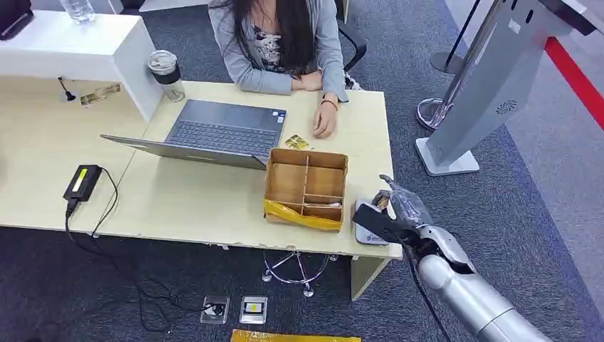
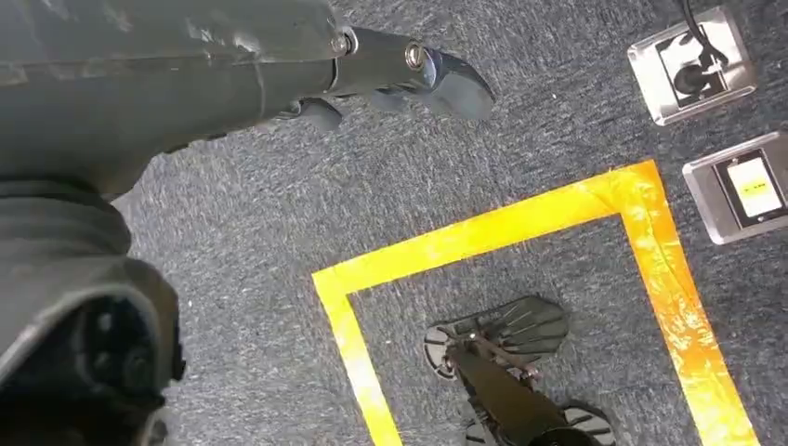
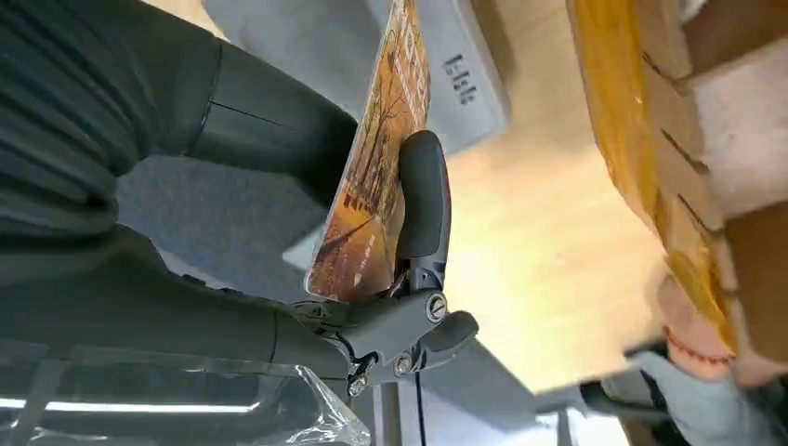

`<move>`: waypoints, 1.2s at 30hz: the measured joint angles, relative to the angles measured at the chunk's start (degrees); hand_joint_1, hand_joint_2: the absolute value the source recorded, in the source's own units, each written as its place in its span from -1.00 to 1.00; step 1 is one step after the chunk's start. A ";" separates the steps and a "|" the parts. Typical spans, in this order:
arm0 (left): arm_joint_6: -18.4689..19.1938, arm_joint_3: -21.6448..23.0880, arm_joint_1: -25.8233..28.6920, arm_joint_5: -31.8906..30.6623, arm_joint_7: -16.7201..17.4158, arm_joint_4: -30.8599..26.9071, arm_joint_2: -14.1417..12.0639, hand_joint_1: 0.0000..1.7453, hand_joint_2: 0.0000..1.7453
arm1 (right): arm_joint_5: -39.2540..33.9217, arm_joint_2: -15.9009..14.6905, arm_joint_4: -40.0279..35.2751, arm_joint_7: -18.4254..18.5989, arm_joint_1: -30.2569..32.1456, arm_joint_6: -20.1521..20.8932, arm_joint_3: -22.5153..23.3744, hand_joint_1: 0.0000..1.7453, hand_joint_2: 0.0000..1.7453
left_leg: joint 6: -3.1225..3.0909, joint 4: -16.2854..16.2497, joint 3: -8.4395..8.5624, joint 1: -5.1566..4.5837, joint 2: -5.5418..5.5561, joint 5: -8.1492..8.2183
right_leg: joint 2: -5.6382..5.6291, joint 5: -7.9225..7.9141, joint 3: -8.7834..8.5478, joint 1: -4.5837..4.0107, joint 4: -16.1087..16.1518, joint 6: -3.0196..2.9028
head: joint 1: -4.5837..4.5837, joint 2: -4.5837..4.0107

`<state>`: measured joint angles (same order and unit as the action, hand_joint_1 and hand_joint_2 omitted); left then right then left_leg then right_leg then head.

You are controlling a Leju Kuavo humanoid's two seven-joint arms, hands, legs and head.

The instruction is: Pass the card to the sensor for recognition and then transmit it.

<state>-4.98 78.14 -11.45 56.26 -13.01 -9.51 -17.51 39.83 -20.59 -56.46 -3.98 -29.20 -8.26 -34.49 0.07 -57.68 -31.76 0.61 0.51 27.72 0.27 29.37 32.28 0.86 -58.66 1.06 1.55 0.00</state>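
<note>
- right hand [image 1: 393, 212] holds the card [image 3: 376, 177] pinched between thumb and fingers [image 3: 420, 200], above the grey sensor [image 1: 368, 231] at the desk [image 1: 199, 196] edge;
- left hand [image 2: 307, 65] hangs over carpet, fingers curled on nothing

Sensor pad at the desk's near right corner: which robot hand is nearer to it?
Right. The right hand holds the card directly over the sensor at the desk corner. The left hand hangs low over the carpet, away from the desk.

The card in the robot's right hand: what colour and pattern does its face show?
Orange-brown, with a printed tree-like picture. The card shows best in the right wrist view.
</note>
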 joint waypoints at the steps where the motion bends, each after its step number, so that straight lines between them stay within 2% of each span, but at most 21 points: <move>1: 0.00 0.00 0.01 0.02 0.02 0.00 0.00 -1.00 -1.00 | -1.04 0.05 0.75 -0.52 -0.36 0.46 -0.02 1.00 1.00 | 0.00 0.00 0.00 0.00 0.00 0.00 | 0.00 0.00 0.01 0.00 0.00 0.00 | 0.00 0.00; 9: 0.09 0.00 -0.01 0.04 0.09 0.00 0.00 -1.00 -1.00 | -3.35 1.75 7.94 -2.29 -3.12 0.30 -0.53 1.00 1.00 | 0.00 0.00 0.00 0.00 0.01 0.00 | 0.00 0.00 0.02 0.00 0.00 0.00 | -0.02 0.00; 20: 0.11 0.00 0.00 0.04 0.15 0.00 0.00 -1.00 -1.00 | -4.00 3.28 11.68 -2.71 -4.80 -0.13 -0.87 1.00 1.00 | 0.00 0.00 0.06 0.00 -0.01 0.00 | -0.05 0.00 -0.01 0.00 0.00 -0.02 | 0.00 0.00; 30: 0.24 0.00 0.03 0.35 0.26 0.00 0.00 -1.00 -1.00 | -5.36 3.76 14.52 -2.88 -5.95 -1.29 -0.92 1.00 1.00 | 0.01 0.00 0.10 0.00 -0.04 -0.01 | -0.09 -0.03 -0.03 0.00 0.00 -0.05 | 0.00 0.00; 36: 0.26 0.00 0.07 0.28 0.46 0.00 -0.02 -1.00 -1.00 | -5.73 2.93 15.28 -2.05 -7.81 -1.14 -0.57 1.00 1.00 | 0.01 -0.01 0.07 -0.01 -0.04 -0.02 | -0.08 -0.05 -0.02 0.01 0.00 -0.03 | 0.00 0.00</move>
<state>-4.72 78.14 -11.38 56.54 -12.55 -9.51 -17.53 34.10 -17.66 -41.18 -6.03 -37.01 -9.40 -35.06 0.08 -57.68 -31.69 0.60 0.47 27.70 0.19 29.32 32.26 0.87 -58.66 1.02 1.55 0.00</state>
